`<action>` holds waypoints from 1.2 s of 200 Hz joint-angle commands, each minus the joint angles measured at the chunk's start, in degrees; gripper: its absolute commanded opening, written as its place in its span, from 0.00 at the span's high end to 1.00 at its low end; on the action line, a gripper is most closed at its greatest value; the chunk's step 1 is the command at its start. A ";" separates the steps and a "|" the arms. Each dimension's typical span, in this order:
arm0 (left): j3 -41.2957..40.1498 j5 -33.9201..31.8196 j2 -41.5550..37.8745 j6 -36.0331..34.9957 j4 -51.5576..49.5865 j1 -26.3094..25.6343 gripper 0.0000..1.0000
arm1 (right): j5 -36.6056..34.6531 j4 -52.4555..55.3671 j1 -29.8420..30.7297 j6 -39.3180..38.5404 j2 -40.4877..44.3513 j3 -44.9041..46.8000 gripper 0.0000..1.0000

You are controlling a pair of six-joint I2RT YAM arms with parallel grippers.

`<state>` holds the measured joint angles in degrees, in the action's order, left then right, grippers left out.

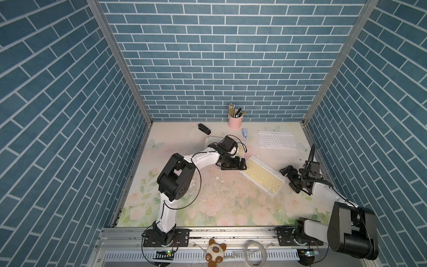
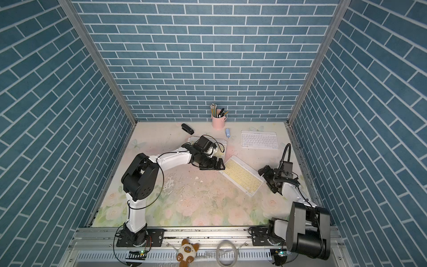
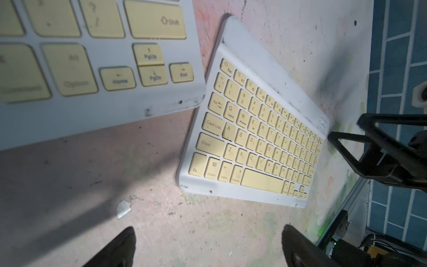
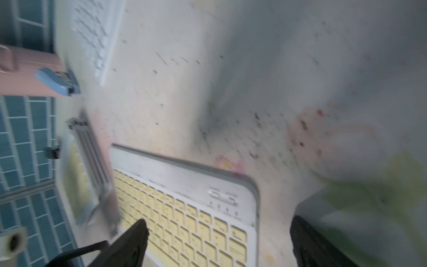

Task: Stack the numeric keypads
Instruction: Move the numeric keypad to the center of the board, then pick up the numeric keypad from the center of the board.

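Mostly hidden under left arm [image 1: 203, 159] in both top views: far yellow keypad [image 1: 210, 141] [image 2: 192, 139]; layer count unclear. Cropped by frame edge + soft in left wrist view, w/ left pincer [image 3: 208, 231] tips cut off too. Right wrist view smeared throughout: white keypad [image 4: 92, 34] cropped, legends on near yellow keypad [image 4: 184, 208] unreadable.
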<state>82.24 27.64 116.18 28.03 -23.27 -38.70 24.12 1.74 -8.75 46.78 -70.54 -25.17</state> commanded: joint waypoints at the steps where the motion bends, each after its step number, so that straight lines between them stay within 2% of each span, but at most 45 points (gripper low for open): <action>1: 0.94 -1.21 1.60 0.77 2.23 -0.24 0.00 | 3.50 -12.22 -0.39 7.40 -2.13 3.93 0.05; 32: 2.00 -2.26 3.34 0.61 2.27 -0.41 0.00 | 1.05 -12.95 -0.63 7.68 -0.61 5.33 0.05; 145: 2.50 -2.61 5.28 1.05 3.31 -1.47 0.00 | 0.36 -15.06 -0.58 11.30 3.15 10.71 0.07; 240: 2.20 -2.17 5.11 0.84 3.23 -1.47 0.00 | 2.50 -26.96 -0.48 13.38 0.27 13.12 0.08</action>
<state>83.99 25.32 119.81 28.97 -19.38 -39.68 26.02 -23.92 -9.28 57.34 -69.60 -13.72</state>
